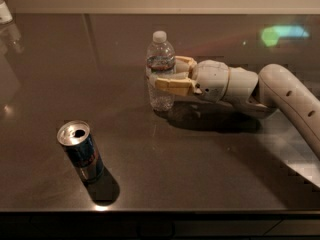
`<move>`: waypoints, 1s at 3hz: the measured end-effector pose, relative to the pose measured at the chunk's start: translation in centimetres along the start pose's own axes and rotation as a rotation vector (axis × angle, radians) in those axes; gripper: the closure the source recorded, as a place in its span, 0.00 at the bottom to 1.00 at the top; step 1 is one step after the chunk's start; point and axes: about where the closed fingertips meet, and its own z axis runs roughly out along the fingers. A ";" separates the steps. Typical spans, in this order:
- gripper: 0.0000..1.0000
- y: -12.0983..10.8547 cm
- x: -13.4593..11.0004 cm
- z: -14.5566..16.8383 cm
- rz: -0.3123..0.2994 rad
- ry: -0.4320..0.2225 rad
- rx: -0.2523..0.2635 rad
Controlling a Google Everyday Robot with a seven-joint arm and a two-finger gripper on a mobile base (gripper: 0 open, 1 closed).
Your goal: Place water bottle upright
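Note:
The water bottle [161, 51] is clear and ribbed, with a white cap and a red and blue label. It stands upright on the dark table [210, 174], a little right of the middle. My gripper [164, 74] reaches in from the right and is shut on the bottle's middle. One tan finger [172, 84] is in front of the bottle and the other [185, 61] is behind it. The bottle's base looks to rest on the table.
A dark blue and silver drink can [82, 154] stands upright at the front left, its top open. A small white object [4, 11] sits at the far left corner. The table's front edge runs along the bottom.

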 end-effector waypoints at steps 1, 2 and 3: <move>0.82 0.1 0.4 -0.1 -0.007 -0.002 -0.007; 0.59 0.2 0.6 -0.2 -0.012 0.010 -0.011; 0.36 0.3 0.7 -0.3 -0.013 0.023 -0.011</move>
